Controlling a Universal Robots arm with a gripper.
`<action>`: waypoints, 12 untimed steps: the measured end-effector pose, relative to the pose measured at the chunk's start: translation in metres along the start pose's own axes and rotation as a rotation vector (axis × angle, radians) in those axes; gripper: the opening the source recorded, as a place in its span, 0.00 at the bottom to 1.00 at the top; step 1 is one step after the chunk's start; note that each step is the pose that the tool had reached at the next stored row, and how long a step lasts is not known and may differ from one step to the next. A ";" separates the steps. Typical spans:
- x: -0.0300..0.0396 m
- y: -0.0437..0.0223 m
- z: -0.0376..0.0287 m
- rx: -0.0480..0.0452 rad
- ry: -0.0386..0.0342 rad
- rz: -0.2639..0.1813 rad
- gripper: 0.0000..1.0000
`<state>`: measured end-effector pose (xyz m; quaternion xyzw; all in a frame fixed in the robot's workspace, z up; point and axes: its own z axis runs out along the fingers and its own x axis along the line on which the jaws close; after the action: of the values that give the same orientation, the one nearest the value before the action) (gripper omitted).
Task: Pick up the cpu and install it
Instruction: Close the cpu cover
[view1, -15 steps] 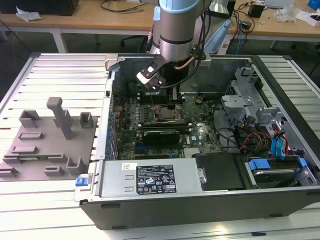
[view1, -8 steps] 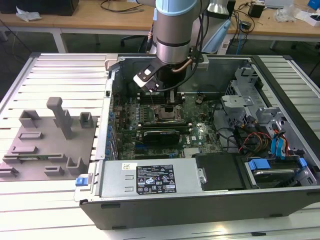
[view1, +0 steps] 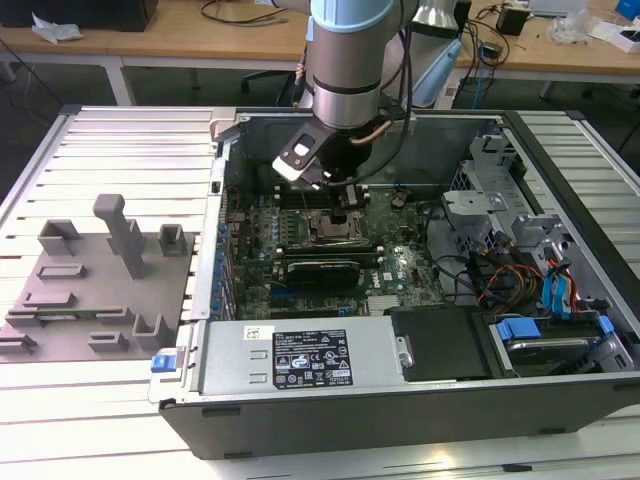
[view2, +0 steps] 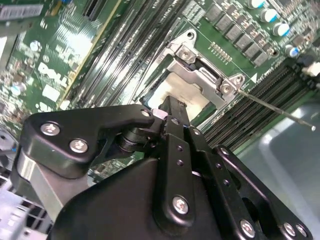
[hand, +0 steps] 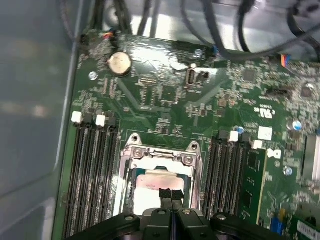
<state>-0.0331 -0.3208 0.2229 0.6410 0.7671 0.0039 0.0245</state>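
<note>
I have the arm reaching down into the computer case (view1: 400, 390), and the gripper is empty. The cpu (hand: 150, 182) lies flat inside the socket frame (hand: 161, 149) on the motherboard (hand: 165, 90), its silvery top facing up. The gripper (hand: 170, 194) sits right over the chip with its fingers pressed together and nothing between them. I can't tell whether the tips touch the metal. The chip seems seated, but I can't confirm the frame is clamped over it. The grey tray (view1: 100, 290) sits well apart, outside the case.
</note>
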 end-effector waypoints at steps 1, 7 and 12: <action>0.0000 0.0000 0.0001 -0.0006 0.0004 -0.020 0.11; 0.0000 -0.0001 0.0006 -0.0054 0.0048 -0.170 0.11; 0.0000 -0.0001 0.0012 -0.0097 0.0094 -0.303 0.11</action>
<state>-0.0331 -0.3208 0.2217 0.5179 0.8551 0.0068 0.0243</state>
